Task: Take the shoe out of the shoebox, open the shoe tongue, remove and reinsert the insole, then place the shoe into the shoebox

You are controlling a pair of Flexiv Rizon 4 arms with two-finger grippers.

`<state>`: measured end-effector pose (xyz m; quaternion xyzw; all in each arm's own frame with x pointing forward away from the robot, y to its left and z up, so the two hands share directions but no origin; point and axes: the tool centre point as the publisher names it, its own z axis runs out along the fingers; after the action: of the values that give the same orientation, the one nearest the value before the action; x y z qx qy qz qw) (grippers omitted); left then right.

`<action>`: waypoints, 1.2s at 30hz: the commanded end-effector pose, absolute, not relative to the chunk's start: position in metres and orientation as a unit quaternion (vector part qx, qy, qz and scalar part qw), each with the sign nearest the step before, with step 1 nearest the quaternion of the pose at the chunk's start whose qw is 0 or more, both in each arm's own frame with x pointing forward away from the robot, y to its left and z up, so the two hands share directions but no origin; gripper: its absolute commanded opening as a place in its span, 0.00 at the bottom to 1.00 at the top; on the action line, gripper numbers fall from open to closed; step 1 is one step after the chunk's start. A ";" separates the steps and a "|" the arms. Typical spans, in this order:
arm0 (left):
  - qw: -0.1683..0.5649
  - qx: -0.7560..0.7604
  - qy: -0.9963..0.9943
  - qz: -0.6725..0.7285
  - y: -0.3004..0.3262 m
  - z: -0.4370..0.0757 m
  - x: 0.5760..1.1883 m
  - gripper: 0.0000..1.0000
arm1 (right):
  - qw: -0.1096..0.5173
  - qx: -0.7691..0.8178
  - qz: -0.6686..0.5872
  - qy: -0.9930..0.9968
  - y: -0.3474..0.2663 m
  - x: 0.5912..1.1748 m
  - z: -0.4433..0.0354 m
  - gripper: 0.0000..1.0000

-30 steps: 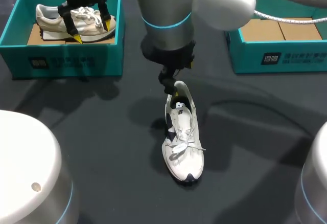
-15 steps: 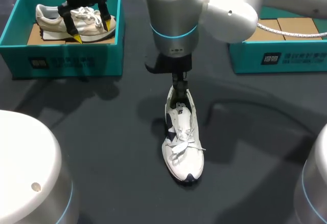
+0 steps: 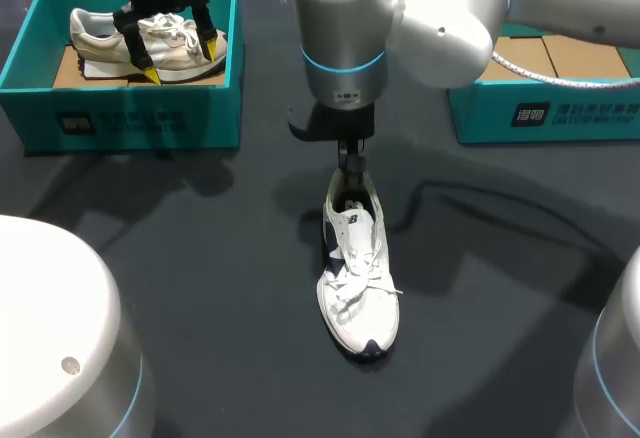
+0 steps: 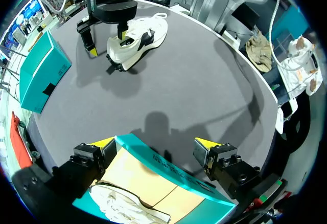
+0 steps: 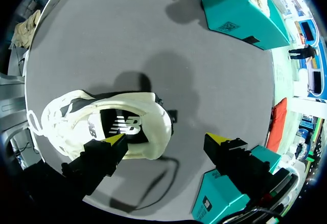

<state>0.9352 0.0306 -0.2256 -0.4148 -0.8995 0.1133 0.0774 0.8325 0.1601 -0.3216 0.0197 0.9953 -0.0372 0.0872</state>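
A white sneaker [image 3: 358, 268] lies on the dark table [image 3: 200, 258], toe toward me. My right arm reaches in over the middle. Its gripper [image 3: 349, 170] stands open at the sneaker's heel. In the right wrist view the heel collar of the sneaker [image 5: 102, 124] sits between the spread fingers of the gripper [image 5: 166, 139], one fingertip [image 5: 115, 139] over the shoe's side. My left gripper [image 3: 178, 58] hangs open above the left teal shoebox [image 3: 130, 118], over a second pale shoe [image 3: 95, 33]. Under that gripper [image 4: 153, 144] are the box wall and this shoe [image 4: 122, 206].
A second teal shoebox [image 3: 540, 113] with a cardboard floor stands at the right back. The white bases of my arms fill the near left corner [image 3: 50, 338] and near right corner [image 3: 620, 358]. Bare table surrounds the sneaker.
My right arm has shifted slightly right and its gripper has come down onto the sneaker's heel. The left arm and both shoes have stayed put.
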 end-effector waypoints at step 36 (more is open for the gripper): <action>0.078 -0.415 -0.899 0.113 0.031 -0.225 0.935 1.00 | 0.059 0.056 -0.027 0.996 0.138 0.833 -0.326 0.00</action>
<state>0.9352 0.0307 -0.2256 -0.4147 -0.8995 0.1133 0.0774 0.8394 0.1501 -0.3560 0.0567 0.9966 -0.0270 0.0528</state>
